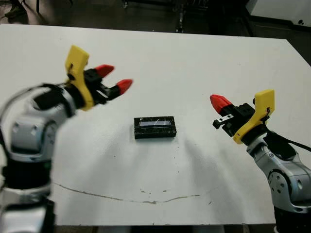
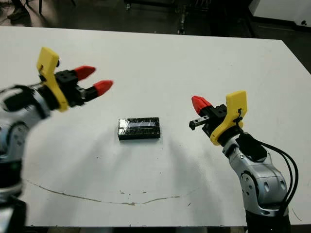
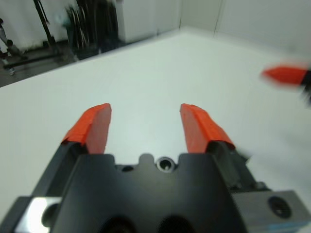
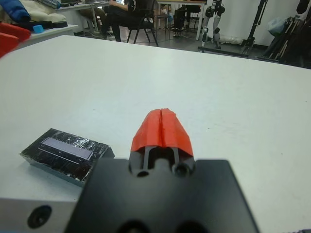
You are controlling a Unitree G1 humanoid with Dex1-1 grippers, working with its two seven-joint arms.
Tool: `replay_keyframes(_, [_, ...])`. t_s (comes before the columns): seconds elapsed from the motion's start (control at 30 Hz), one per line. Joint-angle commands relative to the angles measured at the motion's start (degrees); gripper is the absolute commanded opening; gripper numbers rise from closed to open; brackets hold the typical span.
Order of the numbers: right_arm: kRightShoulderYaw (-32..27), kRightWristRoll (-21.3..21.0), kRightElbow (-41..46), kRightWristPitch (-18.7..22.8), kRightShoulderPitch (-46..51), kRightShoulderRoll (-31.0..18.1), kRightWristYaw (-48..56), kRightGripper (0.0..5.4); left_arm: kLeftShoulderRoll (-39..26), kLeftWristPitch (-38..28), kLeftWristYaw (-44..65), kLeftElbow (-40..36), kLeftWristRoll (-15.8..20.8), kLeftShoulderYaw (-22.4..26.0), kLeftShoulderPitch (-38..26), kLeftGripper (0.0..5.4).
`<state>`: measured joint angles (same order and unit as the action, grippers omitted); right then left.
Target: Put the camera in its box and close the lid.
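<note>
A: Nearest us, a thin crack line [image 1: 121, 198] runs across the white table [image 1: 194, 63] close to its front edge.

B: Just past it, the right gripper [image 2: 199, 104] hangs above the table on the right side, its two red fingers pressed flat together, holding nothing.

A: And in the middle of the table sits the box [image 1: 155, 127], closed, with the lid [image 4: 73, 145] on top, glossy and wrinkled, a pale reflective strip along its middle.

B: The camera itself isn't visible from any view; the closed box is all we get.

A: Farther back on the left, the left gripper [image 1: 114, 78] hovers above the table, well apart from the box. Its red fingers [image 3: 92, 127] are spread wide, empty between them.

B: Both grippers point inward toward the middle, neither touching the box.

A: Beyond the far edge, dark floor, stands and a seated person [image 4: 121, 14].
</note>
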<state>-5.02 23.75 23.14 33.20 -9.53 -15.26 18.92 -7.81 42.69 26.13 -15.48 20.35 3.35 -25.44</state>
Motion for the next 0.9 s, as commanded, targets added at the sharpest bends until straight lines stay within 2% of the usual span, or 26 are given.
replay_keyframes(0.03, [-0.22, -0.14, -0.21, 0.51, 0.44, -0.36, -0.57, 0.0, 4.05, 1.41, -5.66, -0.98, -0.42, -2.74, 2.05, 2.62])
replay_keyframes(0.33, [-0.5, -0.03, -0.37, 0.26, 0.62, -0.19, -0.67, 0.0, 10.8, 0.25, -14.27, 1.17, -2.7, -10.17, 5.93, 1.27])
replay_keyframes(0.6, [-1.1, 0.4, -0.44, -0.07, 0.57, -0.17, -0.53, 0.0, 11.47, 0.31, -16.22, 5.12, -4.84, -14.7, 8.04, 0.1])
replay_keyframes(0.73, [-1.21, 0.45, -0.38, -0.18, 0.45, -0.2, -0.45, 0.0, 10.63, 0.68, -15.86, 7.65, -5.89, -15.84, 9.66, 0.01])
replay_keyframes(0.9, [-0.91, 0.09, -0.18, -0.08, 0.15, -0.41, -0.53, 0.0, 9.17, 4.37, -16.11, 9.87, -7.09, -16.84, 9.29, 0.01])
